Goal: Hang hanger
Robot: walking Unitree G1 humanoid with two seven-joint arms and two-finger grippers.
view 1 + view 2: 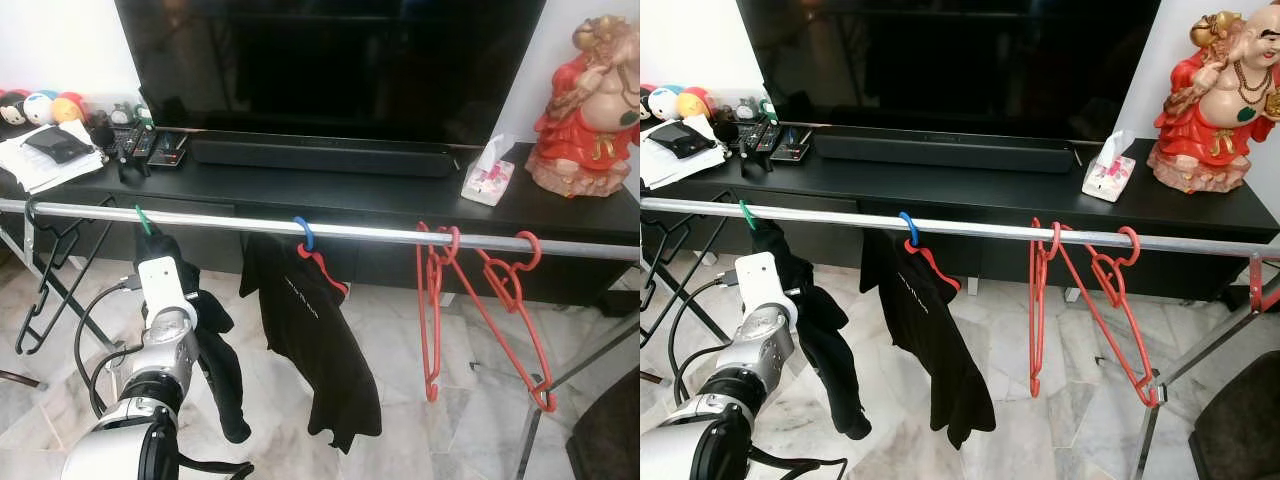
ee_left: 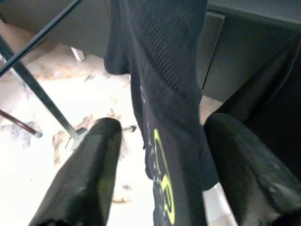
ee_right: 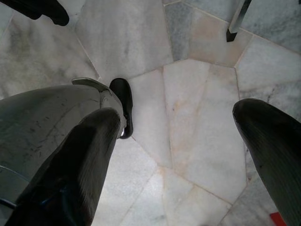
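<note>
Marble-tiled floor [image 1: 470, 400]; a black TV console [image 1: 400, 195] carries a television [image 1: 330, 65], soundbar [image 1: 320, 155], tissue box [image 1: 487, 180], remotes [image 1: 150, 148] and a red figurine [image 1: 585, 110]. A silver rail [image 1: 330, 230] runs left to right before the console. On it hang a green hanger [image 1: 142, 220] bearing a dark garment [image 2: 164, 117], a blue hanger [image 1: 304, 233] bearing a black shirt [image 1: 315, 340], three bare red hangers [image 1: 480, 300], the middle one tilting down to the right, and a black hanger [image 1: 45, 270] at far left. Left gripper [image 2: 160, 174] is raised under the green hanger, fingers spread either side of the garment without pinching it. Right gripper [image 3: 188, 155] hangs spread over the floor.
</note>
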